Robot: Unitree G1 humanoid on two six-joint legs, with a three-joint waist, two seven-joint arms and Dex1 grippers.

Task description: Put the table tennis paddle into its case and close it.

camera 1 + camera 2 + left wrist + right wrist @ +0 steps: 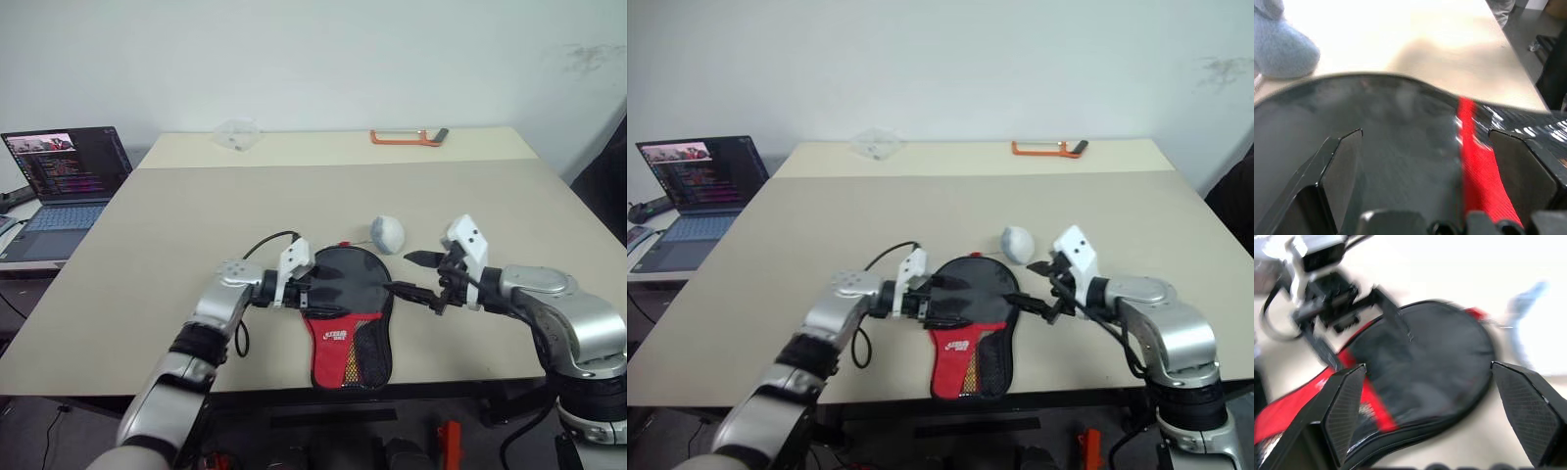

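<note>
Case (348, 313): soft paddle-shaped pouch, lying flat at lower centre of the head view, near the front edge of the desk (196, 225). Round black fabric top toward the back, red narrower part w/ white logo and black mesh pocket toward the front edge. Small red bit, prob. a zip pull, at the top of the round end. Paddle itself can't be made out; whether it's inside the case can't be told.

Grey-blue round plush ball sits on the desk just up-right of the case's round end, close to it; any link to the case too small to see.

Left gripper (315, 291) at the left edge of the case's black part, jaws spread wide, released, over the fabric; contact w/ the fabric can't be told. Left wrist view: black fabric and a red strip between the two fingers.

Right gripper (416, 277) over the right edge of the case's black part, jaws also spread wide, gripping nothing.

Count: 1 case, 1 plush ball, 2 grippers.

Elsewhere: 1 laptop (61, 186), open, screen lit, at far left; 1 orange tool (407, 137) at upper right-centre of the far desk; 1 clear plastic item (235, 134) upper centre-left.
</note>
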